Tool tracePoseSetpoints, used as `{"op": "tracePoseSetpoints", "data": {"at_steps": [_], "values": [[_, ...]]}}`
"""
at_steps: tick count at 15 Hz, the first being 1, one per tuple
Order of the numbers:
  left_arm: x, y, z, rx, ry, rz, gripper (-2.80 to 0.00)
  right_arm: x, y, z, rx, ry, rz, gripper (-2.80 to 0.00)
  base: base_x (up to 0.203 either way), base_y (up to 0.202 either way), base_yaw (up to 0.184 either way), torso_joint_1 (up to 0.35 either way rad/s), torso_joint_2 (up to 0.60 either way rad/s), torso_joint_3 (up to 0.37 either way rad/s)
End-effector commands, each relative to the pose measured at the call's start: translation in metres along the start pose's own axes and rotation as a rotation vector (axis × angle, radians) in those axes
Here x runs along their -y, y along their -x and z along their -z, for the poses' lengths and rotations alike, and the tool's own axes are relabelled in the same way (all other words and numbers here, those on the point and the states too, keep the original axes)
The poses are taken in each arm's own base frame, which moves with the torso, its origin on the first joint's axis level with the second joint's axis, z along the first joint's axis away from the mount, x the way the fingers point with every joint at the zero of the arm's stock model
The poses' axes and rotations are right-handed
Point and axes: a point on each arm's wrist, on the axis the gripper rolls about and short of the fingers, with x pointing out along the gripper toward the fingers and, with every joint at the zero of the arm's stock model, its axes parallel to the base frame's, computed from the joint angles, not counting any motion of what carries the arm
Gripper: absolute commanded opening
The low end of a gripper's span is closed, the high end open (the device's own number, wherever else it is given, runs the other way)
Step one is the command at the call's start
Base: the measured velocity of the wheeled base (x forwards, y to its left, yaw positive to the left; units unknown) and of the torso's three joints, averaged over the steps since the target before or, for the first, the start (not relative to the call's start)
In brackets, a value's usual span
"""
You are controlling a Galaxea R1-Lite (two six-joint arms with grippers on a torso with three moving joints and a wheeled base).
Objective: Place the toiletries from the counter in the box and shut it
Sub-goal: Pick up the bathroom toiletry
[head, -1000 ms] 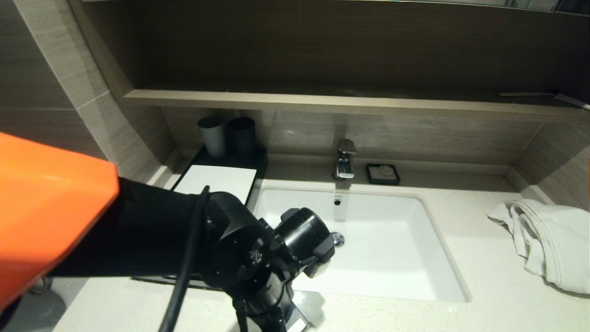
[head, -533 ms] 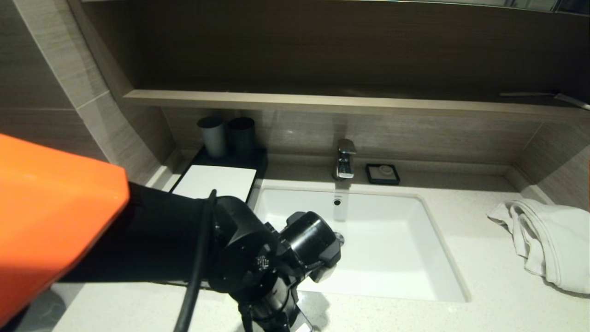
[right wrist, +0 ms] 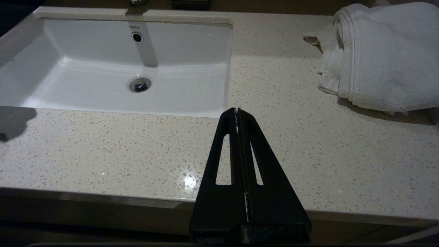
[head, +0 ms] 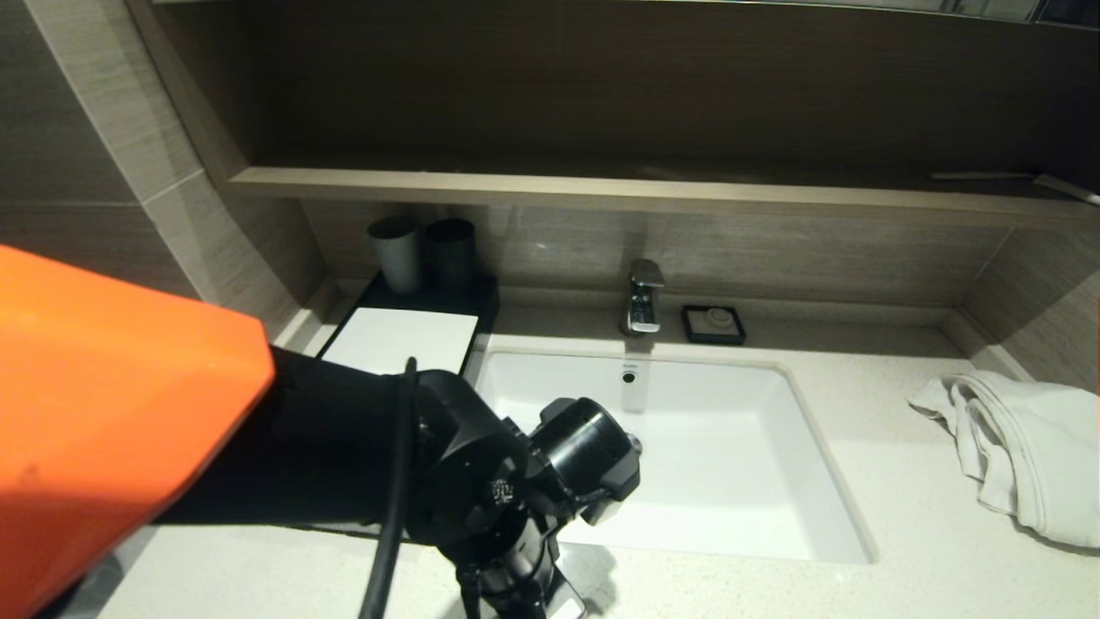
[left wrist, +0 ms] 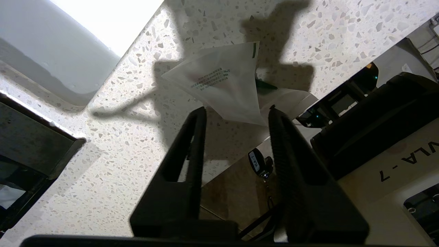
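Two packets lie beneath my left gripper [left wrist: 236, 113], close to the front edge of the counter [left wrist: 137, 144], in front of the sink's left part. The top pouch [left wrist: 223, 85] is translucent white with small print and a green mark at one corner; a second packet [left wrist: 291, 99] peeks out from under it, right at the lip. My fingers [left wrist: 192, 144] stand apart, tips just short of the pouch's near corner and gripping nothing.

The box [head: 400, 340] sits at the back-left corner of the counter, against the wall, with two dark cups [head: 421, 249] behind its white panel. A dark open frame [left wrist: 37, 137] shows in my left wrist view, probably the box's drawer, though I cannot be sure. My arm hides its front in the head view.

My worries are these. The pouch is thin and lies flat, so my tips may scrape stone and slide it instead of pinching it. Any push toward the front edge could send it, or the packet below, off the counter. Closing on one corner alone may let the slick wrapper slip out when I lift. I might also catch both packets at once and drop one on the way.

My right gripper [right wrist: 237, 113] hangs idle off the front edge by the sink's right corner, fingers pressed together, empty, the white towel [right wrist: 377, 51] well beyond it.
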Motion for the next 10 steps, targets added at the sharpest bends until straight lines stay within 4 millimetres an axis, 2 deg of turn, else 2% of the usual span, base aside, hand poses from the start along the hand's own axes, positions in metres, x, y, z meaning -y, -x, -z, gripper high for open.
{"op": "tracePoseSetpoints", "data": {"at_steps": [1, 10], "values": [[0.0001, -0.0008, 0.0001, -0.005, -0.001, 0.000, 0.00, 0.0000, 0.0000, 0.0000, 0.000, 0.000, 0.000, -2.80, 0.000, 0.000, 0.000, 0.000, 0.00, 0.000], [0.0053, -0.0069, 0.0046, -0.039, -0.022, 0.007, 0.00, 0.0000, 0.0000, 0.0000, 0.000, 0.000, 0.000, -2.80, 0.000, 0.000, 0.000, 0.000, 0.00, 0.000]]}}
